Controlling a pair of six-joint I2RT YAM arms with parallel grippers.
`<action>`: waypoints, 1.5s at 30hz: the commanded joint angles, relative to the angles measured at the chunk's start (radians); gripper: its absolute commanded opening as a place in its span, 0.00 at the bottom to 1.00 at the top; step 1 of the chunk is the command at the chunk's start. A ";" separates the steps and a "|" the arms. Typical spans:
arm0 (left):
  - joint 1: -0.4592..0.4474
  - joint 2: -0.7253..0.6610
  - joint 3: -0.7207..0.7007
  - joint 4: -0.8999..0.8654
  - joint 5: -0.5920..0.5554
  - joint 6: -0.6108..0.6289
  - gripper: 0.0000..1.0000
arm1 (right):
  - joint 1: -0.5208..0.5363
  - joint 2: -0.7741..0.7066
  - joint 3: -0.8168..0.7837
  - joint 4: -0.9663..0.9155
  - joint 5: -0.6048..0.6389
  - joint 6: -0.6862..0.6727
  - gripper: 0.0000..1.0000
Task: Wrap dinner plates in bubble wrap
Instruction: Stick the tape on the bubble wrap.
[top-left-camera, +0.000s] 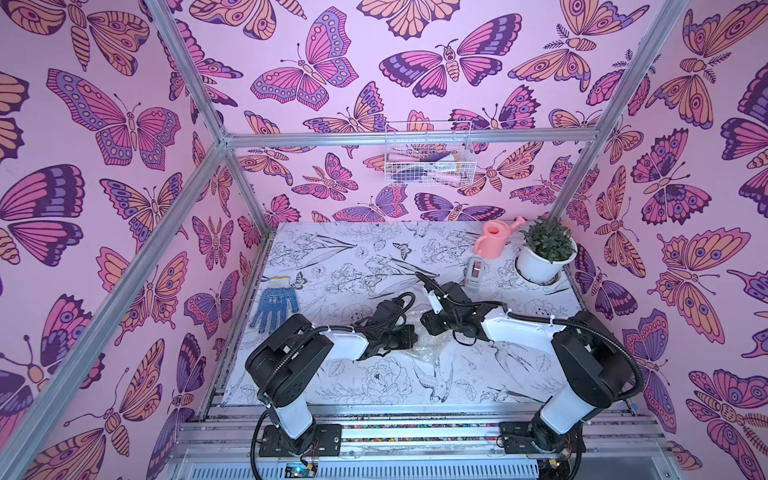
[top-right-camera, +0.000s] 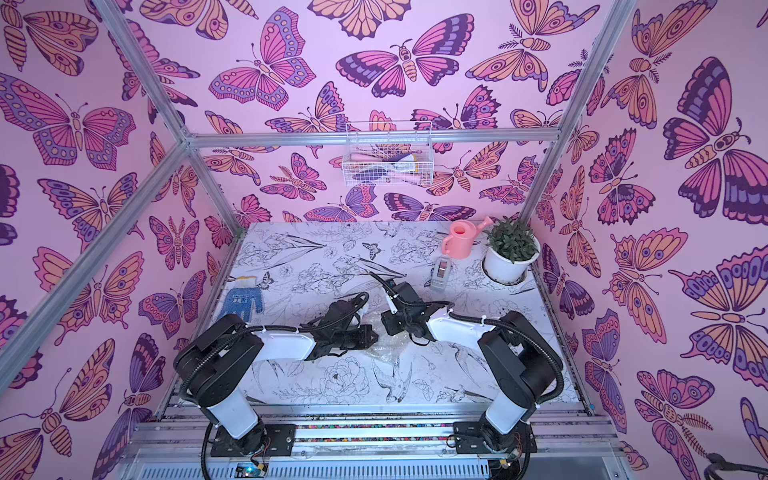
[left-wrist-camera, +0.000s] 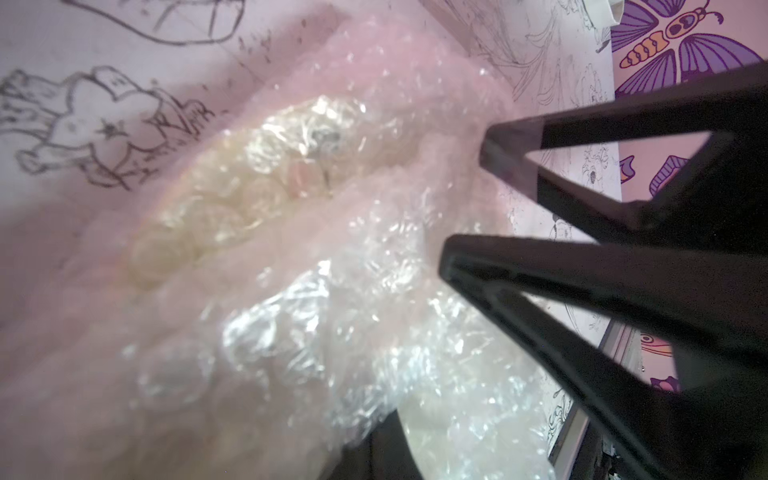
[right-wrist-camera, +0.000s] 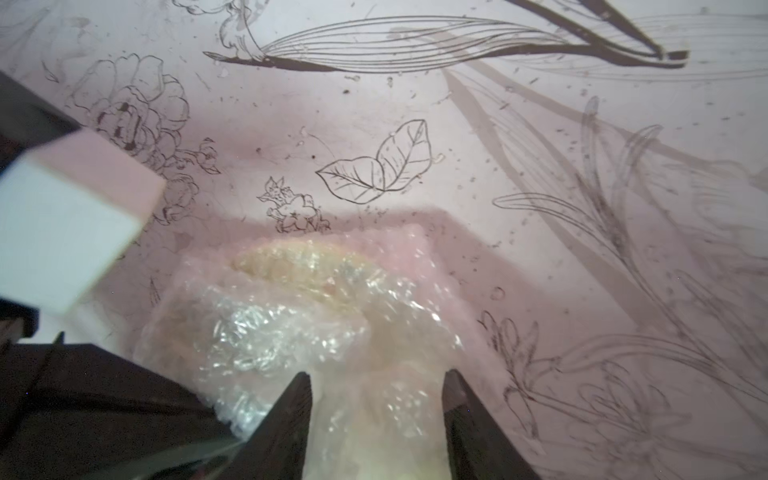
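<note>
The bubble wrap lies crumpled mid-table in both top views, bundled over the cream-yellow dinner plate, which shows only dimly through the film. My left gripper sits low at the bundle's edge, shut on a fold of the bubble wrap. From the other side my right gripper stands open. Its two black fingers straddle the wrapped plate, and the wrap fills the gap between them. In a top view both grippers meet over the bundle, the left and the right.
A blue glove lies at the left edge. A grey tape dispenser, a pink watering can and a white plant pot stand at the back right. A wire basket hangs on the back wall.
</note>
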 joint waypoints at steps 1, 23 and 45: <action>-0.019 0.086 -0.057 -0.272 -0.043 -0.001 0.00 | 0.005 -0.043 0.040 -0.118 0.060 -0.032 0.55; -0.027 0.084 -0.048 -0.275 -0.044 0.001 0.00 | 0.001 0.115 0.166 -0.206 -0.426 0.357 0.06; -0.032 0.090 -0.037 -0.275 -0.044 0.003 0.00 | -0.010 0.031 0.101 -0.286 -0.503 0.361 0.03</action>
